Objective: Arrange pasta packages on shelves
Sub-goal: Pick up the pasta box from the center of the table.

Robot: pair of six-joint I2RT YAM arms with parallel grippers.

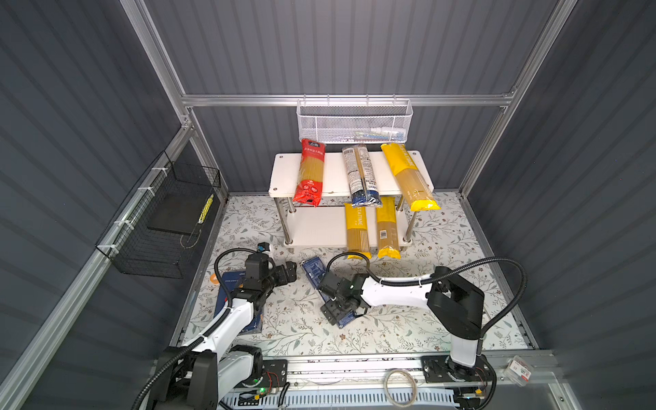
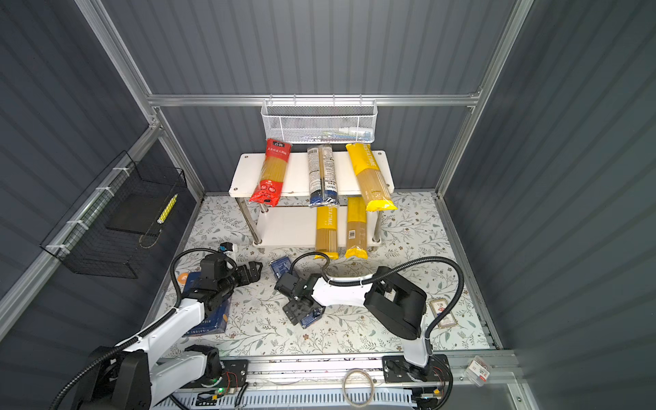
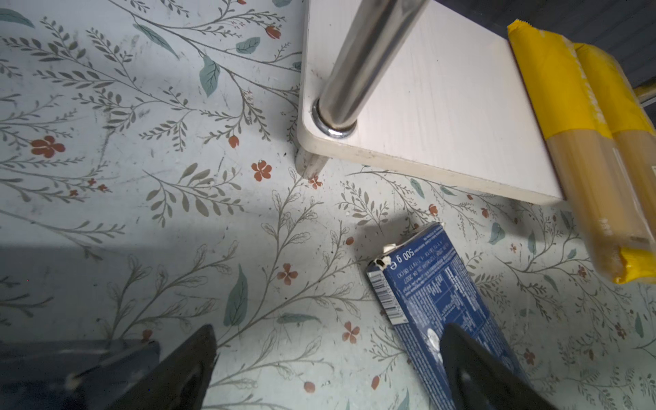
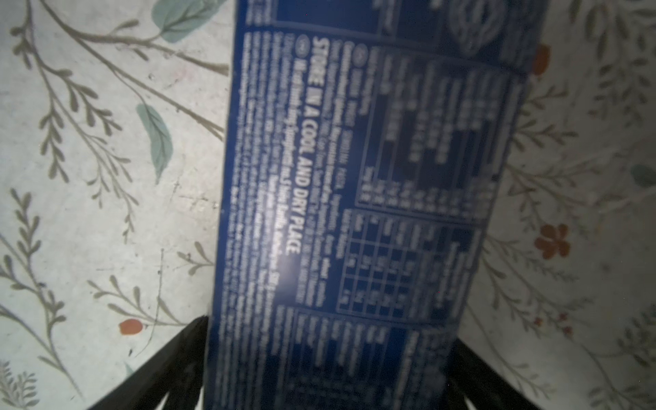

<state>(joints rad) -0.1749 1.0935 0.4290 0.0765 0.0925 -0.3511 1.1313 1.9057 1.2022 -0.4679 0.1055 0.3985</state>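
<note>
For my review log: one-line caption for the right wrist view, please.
The right gripper straddles the narrow dark-blue pasta box lying flat on the floral mat; whether it grips yet is unclear.

Your left arm stretches forward, low, left pincer (image 1: 291, 271) level with jaws wide apart. Your right arm bends inward across the middle, wrist tipped down, right pincer (image 1: 337, 314) pointing downward, jaws spread; grip unclear.

Top board of shelves (image 2: 298, 170): red pack (image 2: 270, 174), clear/blue pack (image 2: 321, 174), yellow pack (image 2: 369, 177). Lower board: two yellow packs (image 2: 326, 230). Right hand (image 2: 301, 311) over narrow blue box (image 2: 282, 268) on floral surface (image 2: 355, 330).
</note>
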